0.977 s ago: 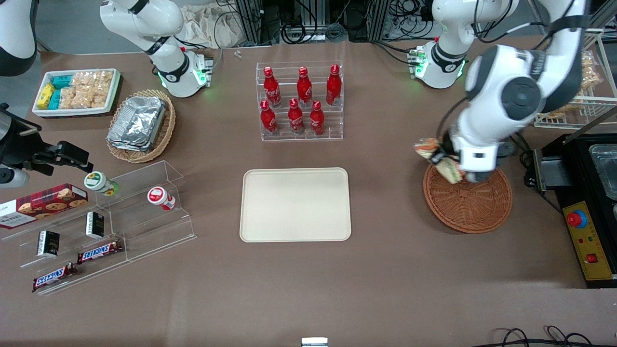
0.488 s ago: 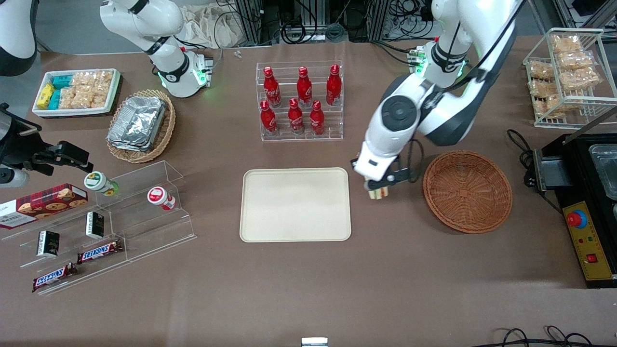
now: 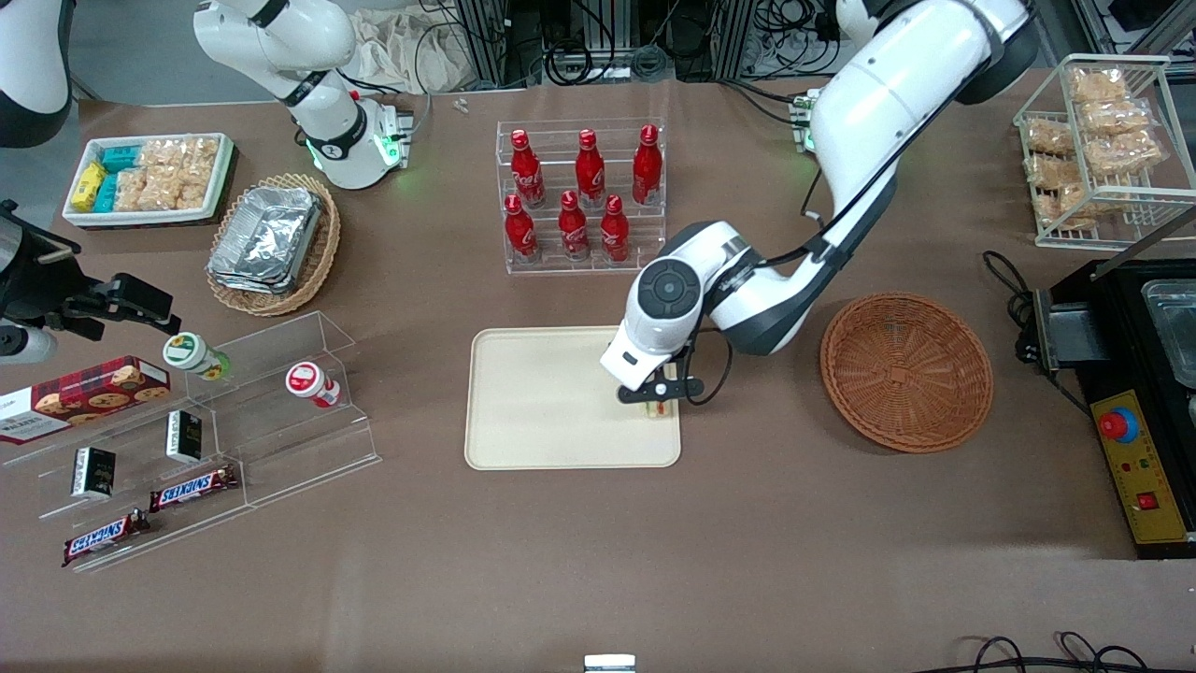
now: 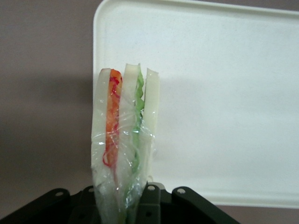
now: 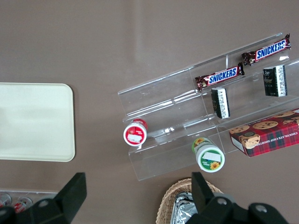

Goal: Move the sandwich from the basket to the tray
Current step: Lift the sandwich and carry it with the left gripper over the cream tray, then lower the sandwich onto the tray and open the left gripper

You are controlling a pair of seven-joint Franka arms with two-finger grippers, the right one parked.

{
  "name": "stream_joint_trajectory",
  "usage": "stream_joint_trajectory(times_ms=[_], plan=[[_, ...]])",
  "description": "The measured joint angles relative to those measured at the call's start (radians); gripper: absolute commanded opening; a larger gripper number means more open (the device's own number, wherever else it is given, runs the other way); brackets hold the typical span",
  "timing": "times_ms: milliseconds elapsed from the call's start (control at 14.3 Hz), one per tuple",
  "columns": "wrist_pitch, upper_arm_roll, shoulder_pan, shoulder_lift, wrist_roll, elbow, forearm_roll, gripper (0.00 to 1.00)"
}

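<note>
The tray [image 3: 551,402] lay flat under the gripper [image 3: 660,404], which hung over the tray's edge nearest the basket [image 3: 906,371], close to the corner nearer the front camera. The basket sat well apart from the gripper toward the working arm's end of the table, and it held nothing that could be seen. The bottle rack [image 3: 581,198] stood farther from the front camera than the gripper, clear of it.

The sandwich [image 4: 124,140] was clamped between the gripper's fingers, pinched at its narrow end, with the wrapped bread and the orange, red and green layers pointing down toward the tray [image 4: 224,102]. In the wrist view the wedge sat right over the tray's rim, one slice of bread over the rim itself and the rest over the tray.

That placement was the main risk. Released there, the sandwich could have landed on the low rim, tipped outward and ended up on the table instead of inside. A short move inward, away from the basket, would probably have cured it.

A second risk lay in the height, which could not be judged surely; a drop from too high might have let the wedge bounce or roll onto its side. The clear film wrap looked slippery and loose, so it might also have clung to a finger on opening and dragged the sandwich askew.
</note>
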Motion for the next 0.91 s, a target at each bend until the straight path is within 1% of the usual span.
stream_joint_trajectory(times_ms=[70, 140, 209, 279, 488, 558, 698, 767, 907], plan=[[0.013, 0.000, -0.001, 0.025, 0.000, 0.002, 0.026, 0.00], [0.023, 0.000, -0.001, 0.045, 0.000, 0.004, 0.045, 0.21], [0.030, 0.000, -0.002, 0.061, 0.000, 0.006, 0.057, 0.83], [0.038, 0.000, -0.002, 0.072, 0.001, 0.007, 0.071, 1.00], [0.043, -0.002, -0.004, 0.079, 0.001, 0.013, 0.124, 1.00], [0.036, -0.002, -0.004, 0.078, 0.001, 0.017, 0.132, 1.00], [-0.033, -0.005, -0.003, 0.061, 0.001, 0.040, 0.132, 1.00], [-0.076, -0.007, -0.002, 0.036, 0.000, 0.055, 0.124, 1.00], [-0.129, -0.007, 0.010, -0.060, 0.000, 0.076, 0.050, 1.00]])
